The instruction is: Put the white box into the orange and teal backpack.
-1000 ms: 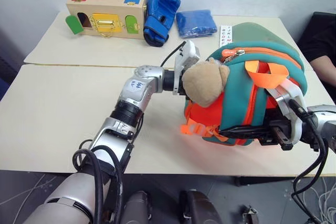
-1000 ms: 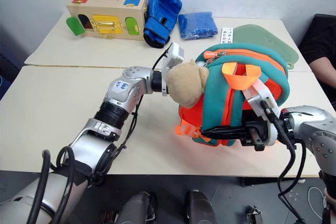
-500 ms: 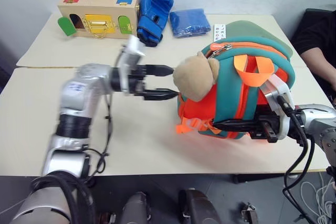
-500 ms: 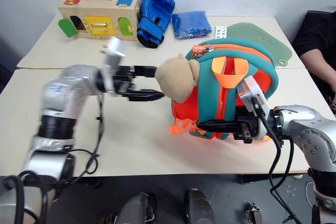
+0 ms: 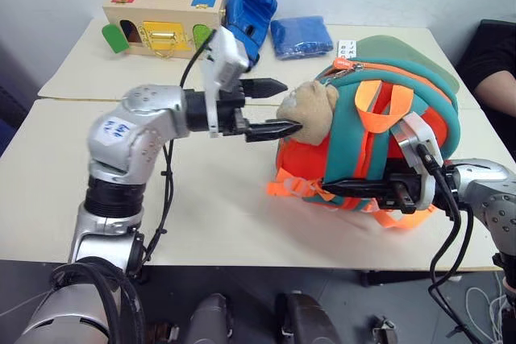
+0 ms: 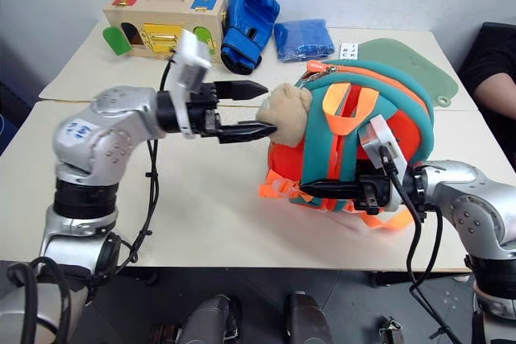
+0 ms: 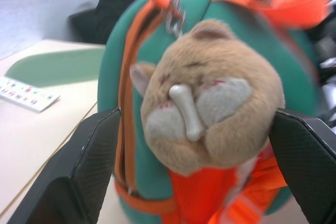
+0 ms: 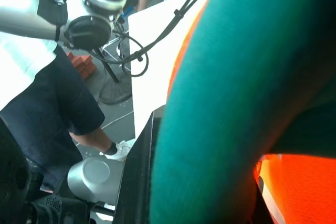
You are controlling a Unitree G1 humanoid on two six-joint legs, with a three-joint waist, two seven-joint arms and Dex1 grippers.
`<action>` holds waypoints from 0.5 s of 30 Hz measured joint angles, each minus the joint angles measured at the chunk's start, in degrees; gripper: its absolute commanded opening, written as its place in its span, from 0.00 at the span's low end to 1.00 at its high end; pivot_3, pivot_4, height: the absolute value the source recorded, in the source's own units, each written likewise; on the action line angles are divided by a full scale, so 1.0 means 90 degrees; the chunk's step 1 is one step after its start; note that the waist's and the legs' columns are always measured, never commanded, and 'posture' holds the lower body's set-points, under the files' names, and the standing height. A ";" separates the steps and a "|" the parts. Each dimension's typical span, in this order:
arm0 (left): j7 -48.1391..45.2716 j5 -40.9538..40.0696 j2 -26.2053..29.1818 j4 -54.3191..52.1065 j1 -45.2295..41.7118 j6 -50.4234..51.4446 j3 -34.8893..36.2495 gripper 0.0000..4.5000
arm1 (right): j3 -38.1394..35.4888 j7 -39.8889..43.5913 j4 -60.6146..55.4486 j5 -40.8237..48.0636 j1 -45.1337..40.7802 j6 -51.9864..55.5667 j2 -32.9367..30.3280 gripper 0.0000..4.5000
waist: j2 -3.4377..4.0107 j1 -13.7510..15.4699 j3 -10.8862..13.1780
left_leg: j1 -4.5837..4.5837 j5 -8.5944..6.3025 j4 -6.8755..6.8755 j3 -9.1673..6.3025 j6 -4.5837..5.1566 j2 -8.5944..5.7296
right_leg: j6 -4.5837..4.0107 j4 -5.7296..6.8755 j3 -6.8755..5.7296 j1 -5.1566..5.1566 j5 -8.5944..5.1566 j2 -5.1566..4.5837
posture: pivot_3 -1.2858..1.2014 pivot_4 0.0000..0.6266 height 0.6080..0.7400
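The orange and teal backpack (image 5: 379,138) stands on the near table with its tan plush toy (image 5: 310,109) facing left. My left gripper (image 5: 278,108) is level and open, and its fingertips (image 5: 282,128) reach the toy's head. In the left wrist view the toy (image 7: 210,111) sits between the two spread fingers (image 7: 86,174). My right gripper (image 5: 355,191) comes in from the right and is shut on the backpack's lower teal strap; that strap (image 8: 231,93) lies across the right wrist view. The white box is out of view.
On the far table lie a wooden latch box (image 5: 161,28), a blue boxing glove (image 5: 246,18), a folded blue cloth (image 5: 300,35), a white lettered strip (image 5: 348,48) and a pale green mat (image 5: 403,44) behind the backpack. A person's arm (image 5: 496,78) rests at the right edge.
My left gripper came out from behind the plush toy, drew back to the left while opening wide, and rose a little. The right gripper kept its hold on the backpack.
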 measured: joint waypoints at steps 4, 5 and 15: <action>-0.0065 -0.0328 -0.0296 -0.0002 -0.0001 0.0154 0.0077 0.99 | 0.0000 -0.0033 0.0000 -0.0024 0.0011 -0.0005 0.0029 0.00 | 0.0000 0.0007 0.0000 | -0.0001 -0.0001 0.0002 0.0000 0.0003 -0.0003 | -0.0001 0.0000 0.0000 0.0000 0.0000 -0.0005 | 0.52 0.24 1.00; -0.0067 -0.0380 -0.0316 -0.0002 -0.0001 0.0179 0.0102 0.99 | 0.0000 -0.0038 0.0000 -0.0028 0.0011 -0.0006 0.0040 0.00 | 0.0000 0.0003 0.0000 | -0.0001 -0.0002 0.0002 0.0000 0.0003 -0.0003 | -0.0001 0.0000 0.0001 0.0000 0.0000 -0.0005 | 0.52 0.24 1.00; -0.0067 -0.0555 -0.0437 0.0191 -0.0015 0.0288 0.0178 0.59 | 0.0034 -0.0198 0.0044 -0.0228 0.0046 -0.0043 0.0235 0.00 | 0.0000 0.0005 0.0000 | -0.0001 0.0000 0.0001 0.0000 0.0002 -0.0003 | -0.0001 0.0001 -0.0001 0.0000 0.0000 -0.0004 | 0.52 0.24 1.00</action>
